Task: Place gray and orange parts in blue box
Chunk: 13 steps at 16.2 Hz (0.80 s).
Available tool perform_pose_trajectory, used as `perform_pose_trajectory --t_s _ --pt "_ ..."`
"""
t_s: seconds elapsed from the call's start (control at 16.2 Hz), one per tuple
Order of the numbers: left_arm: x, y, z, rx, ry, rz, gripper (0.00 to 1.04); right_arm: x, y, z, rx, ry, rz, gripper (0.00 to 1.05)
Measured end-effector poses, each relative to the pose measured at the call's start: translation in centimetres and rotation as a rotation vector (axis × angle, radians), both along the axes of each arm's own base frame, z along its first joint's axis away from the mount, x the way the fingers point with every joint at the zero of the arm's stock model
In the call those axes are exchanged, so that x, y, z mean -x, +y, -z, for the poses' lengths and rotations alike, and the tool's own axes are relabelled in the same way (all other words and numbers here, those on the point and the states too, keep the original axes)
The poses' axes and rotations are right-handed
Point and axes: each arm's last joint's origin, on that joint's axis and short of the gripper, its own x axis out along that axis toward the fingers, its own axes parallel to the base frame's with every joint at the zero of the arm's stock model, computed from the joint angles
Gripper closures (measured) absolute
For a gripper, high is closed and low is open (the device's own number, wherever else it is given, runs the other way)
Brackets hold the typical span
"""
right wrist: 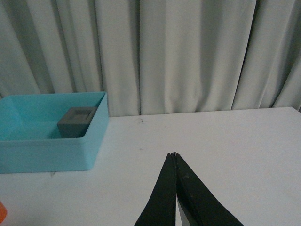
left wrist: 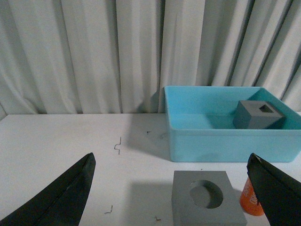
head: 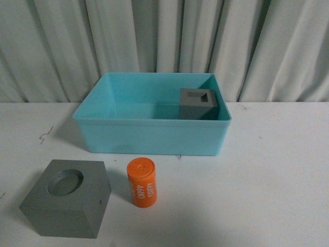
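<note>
Inside the blue box (head: 149, 138), in its far right corner, the gray cube with the rectangular recess (head: 198, 103) is seen. In front of the box, on the white table (head: 267, 195), the gray cube with the round recess (head: 67, 198) and the orange cylinder (head: 142, 182) are set side by side, not touching. The left gripper (left wrist: 171, 157) is spread wide and empty. The right gripper (right wrist: 174, 155) is pressed together on nothing.

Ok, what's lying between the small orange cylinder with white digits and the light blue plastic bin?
Nothing. In the front view, only bare white table separates the orange cylinder from the light blue bin.
</note>
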Motion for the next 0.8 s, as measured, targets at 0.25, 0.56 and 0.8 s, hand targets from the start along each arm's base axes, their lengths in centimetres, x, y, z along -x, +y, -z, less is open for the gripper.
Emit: perform_pose_trajectory --t_s 0.25,0.56,0.8 --pt "0.0 0.0 0.0 0.000 0.000 0.000 0.07 0.6 0.0 0.0 0.000 -0.002 0.000 1.03" --pt "0.0 0.0 0.0 0.000 0.000 0.000 0.07 1.4 0.0 0.2 0.000 0.018 0.000 1.03" --pt "0.0 0.0 0.0 0.000 0.000 0.000 0.07 2.2 0.0 0.3 0.000 0.005 -0.002 1.03"
